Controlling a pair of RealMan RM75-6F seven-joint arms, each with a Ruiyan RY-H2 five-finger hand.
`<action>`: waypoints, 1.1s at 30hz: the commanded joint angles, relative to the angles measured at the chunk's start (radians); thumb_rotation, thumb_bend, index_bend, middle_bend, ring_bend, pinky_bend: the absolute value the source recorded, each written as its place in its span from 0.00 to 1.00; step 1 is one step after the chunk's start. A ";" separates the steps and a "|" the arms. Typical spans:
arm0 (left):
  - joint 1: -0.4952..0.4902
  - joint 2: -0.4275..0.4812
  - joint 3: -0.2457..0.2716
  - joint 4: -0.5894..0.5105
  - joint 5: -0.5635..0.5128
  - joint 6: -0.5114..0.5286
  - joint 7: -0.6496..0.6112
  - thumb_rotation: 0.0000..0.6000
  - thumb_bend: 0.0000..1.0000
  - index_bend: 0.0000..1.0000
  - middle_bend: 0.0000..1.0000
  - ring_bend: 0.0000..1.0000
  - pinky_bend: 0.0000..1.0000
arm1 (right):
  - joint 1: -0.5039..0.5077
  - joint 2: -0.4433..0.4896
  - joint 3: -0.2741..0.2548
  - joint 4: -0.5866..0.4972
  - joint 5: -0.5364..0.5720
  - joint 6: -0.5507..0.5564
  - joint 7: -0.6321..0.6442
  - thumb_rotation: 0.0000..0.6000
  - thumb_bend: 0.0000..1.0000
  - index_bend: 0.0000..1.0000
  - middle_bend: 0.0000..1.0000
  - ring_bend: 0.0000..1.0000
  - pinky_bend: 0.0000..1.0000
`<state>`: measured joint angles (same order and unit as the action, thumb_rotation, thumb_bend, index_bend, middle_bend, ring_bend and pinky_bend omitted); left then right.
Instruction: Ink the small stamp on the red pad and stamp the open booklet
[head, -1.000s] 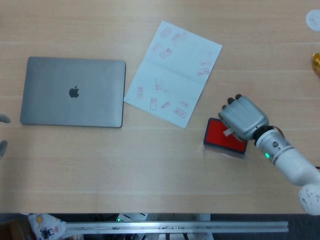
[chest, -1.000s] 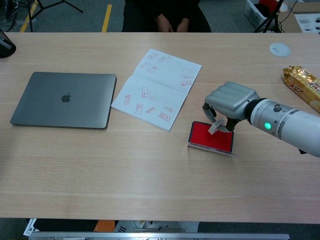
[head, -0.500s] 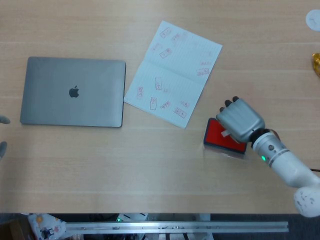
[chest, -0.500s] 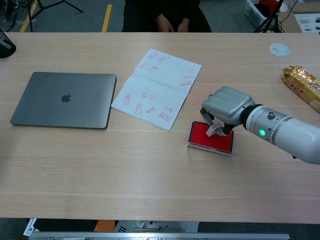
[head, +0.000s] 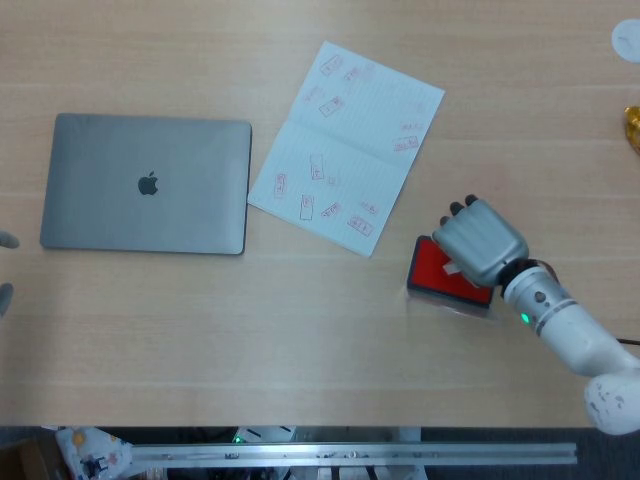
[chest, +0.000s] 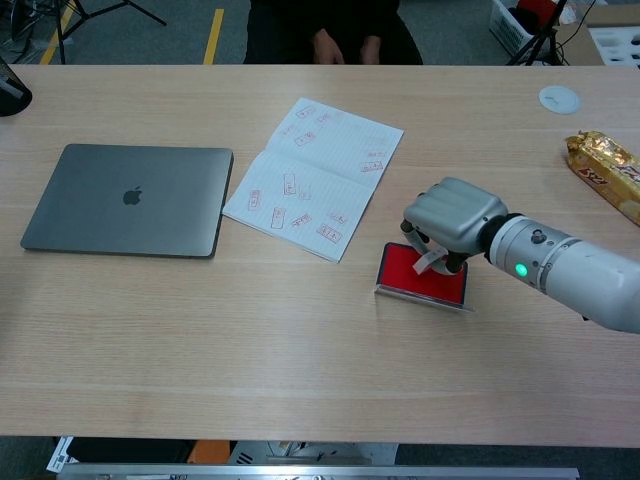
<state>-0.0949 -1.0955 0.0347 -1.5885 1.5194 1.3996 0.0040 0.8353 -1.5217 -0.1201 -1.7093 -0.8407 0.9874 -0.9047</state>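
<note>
Right hand (chest: 455, 218) curled downward, pinching small pale stamp (chest: 430, 258) over flat red ink pad (chest: 415, 273), contact with pad unclear. Open white lined booklet (chest: 315, 176) with red marks at pad's ten o'clock, well apart. Left hand (head: 6, 268) barely visible at frame edge, state indiscernible.

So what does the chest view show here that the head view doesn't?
Only the chest view shows a seated person beyond the table's far edge, most of the gold snack packet, and floor clutter behind. Only the head view shows grey fingertips at its left edge. Both show the laptop, the open booklet, and the right hand holding the small stamp over the red pad.
</note>
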 joint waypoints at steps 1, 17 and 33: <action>0.000 -0.001 0.000 0.001 0.000 -0.001 0.000 1.00 0.30 0.35 0.34 0.30 0.31 | 0.000 -0.002 -0.001 0.002 0.004 -0.001 -0.002 1.00 0.45 0.72 0.49 0.30 0.32; -0.002 0.013 -0.003 -0.015 0.004 0.001 0.000 1.00 0.30 0.35 0.34 0.30 0.31 | 0.004 0.146 0.141 -0.123 0.048 -0.021 0.201 1.00 0.45 0.72 0.49 0.30 0.32; -0.001 0.032 0.005 -0.041 0.016 0.001 0.006 1.00 0.30 0.35 0.34 0.30 0.31 | 0.168 0.117 0.253 -0.032 0.310 -0.083 0.203 1.00 0.45 0.73 0.49 0.30 0.32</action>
<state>-0.0962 -1.0637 0.0394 -1.6295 1.5354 1.4005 0.0102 0.9803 -1.3839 0.1255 -1.7619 -0.5569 0.9052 -0.6854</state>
